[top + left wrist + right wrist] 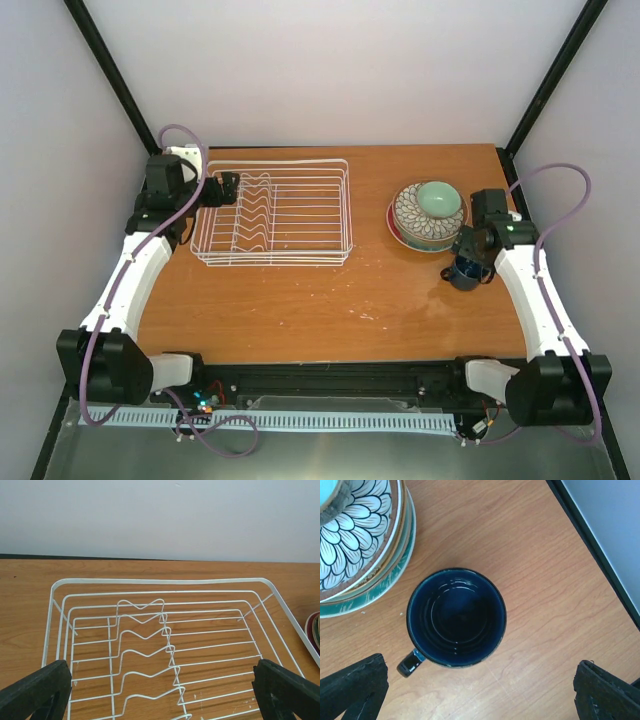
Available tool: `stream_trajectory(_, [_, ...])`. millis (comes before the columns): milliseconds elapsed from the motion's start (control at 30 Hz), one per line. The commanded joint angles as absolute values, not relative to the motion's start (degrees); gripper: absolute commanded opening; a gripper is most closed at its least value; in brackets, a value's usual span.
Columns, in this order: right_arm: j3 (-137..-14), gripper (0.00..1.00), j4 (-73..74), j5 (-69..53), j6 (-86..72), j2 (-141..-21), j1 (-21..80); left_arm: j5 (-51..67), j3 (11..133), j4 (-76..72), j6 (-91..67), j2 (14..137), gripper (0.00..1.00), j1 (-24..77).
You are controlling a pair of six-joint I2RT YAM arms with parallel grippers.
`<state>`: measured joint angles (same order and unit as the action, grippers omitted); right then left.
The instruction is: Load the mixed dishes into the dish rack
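Note:
The white wire dish rack (280,163) sits at the back left of the wooden table, with no dishes in it. My left gripper (228,190) hovers open at its left end, and the left wrist view looks along the wavy dividers (165,635) between the spread fingers (35,695). At the right, a stack holds a mint-green bowl (440,198) inside a white petal-pattern bowl (415,222) on plates (393,225). A dark blue mug (456,617) stands upright beside the stack, handle (410,664) toward the lower left. My right gripper (480,695) hangs open just above the mug.
White walls and black frame posts (545,85) close in the back and sides. The table's right edge (590,540) runs close to the mug. Bare wood (330,300) lies between the rack, the stack and the arm bases.

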<state>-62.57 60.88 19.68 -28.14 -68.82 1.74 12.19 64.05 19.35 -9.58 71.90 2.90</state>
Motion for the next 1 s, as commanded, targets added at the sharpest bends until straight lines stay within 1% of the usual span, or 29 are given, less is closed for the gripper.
stream_trajectory(0, [-61.02,1.0,62.35,19.49,-30.43,-64.86,0.58,13.7,64.06,19.25,-10.02,71.32,0.99,2.98])
stream_trajectory(67, [-60.62,1.0,62.87,20.19,-30.72,-63.45,0.17,13.54,64.28,19.49,-9.9,71.33,0.99,3.0])
stream_trajectory(167, [-59.98,1.0,60.79,18.1,-29.06,-60.7,-0.7,13.46,64.94,19.98,-9.78,71.36,0.99,3.03])
stream_trajectory(333, [-63.84,1.0,63.72,20.06,-27.79,-63.06,-1.57,13.4,68.06,22.4,-9.49,71.92,0.96,3.15])
stream_trajectory(533, [-64.72,0.9,67.05,19.99,-26.5,-65.98,-3.36,10.83,69.43,23.66,-8.36,72.6,0.95,5.67])
stream_trajectory(667, [-61.7,0.8,64.41,12.46,-24.42,-64.73,-8.38,5.92,69.34,24.94,-7.17,73.14,0.94,8.61])
stream_trajectory(733, [-60.55,0.79,63.9,9.92,-23.86,-64.88,-9.81,5.82,68.4,24.57,-7.03,72.79,0.94,8.95])
stream_trajectory(867, [-59.98,0.79,63.96,8.86,-24.42,-65.75,-10.34,5.38,67.96,24.49,-7.03,72.58,0.94,9.12])
stream_trajectory(967, [-58.31,0.78,62.8,3.53,-25.36,-66.77,-11.23,5.6,67.9,24.44,-7.16,72.59,0.94,9.3])
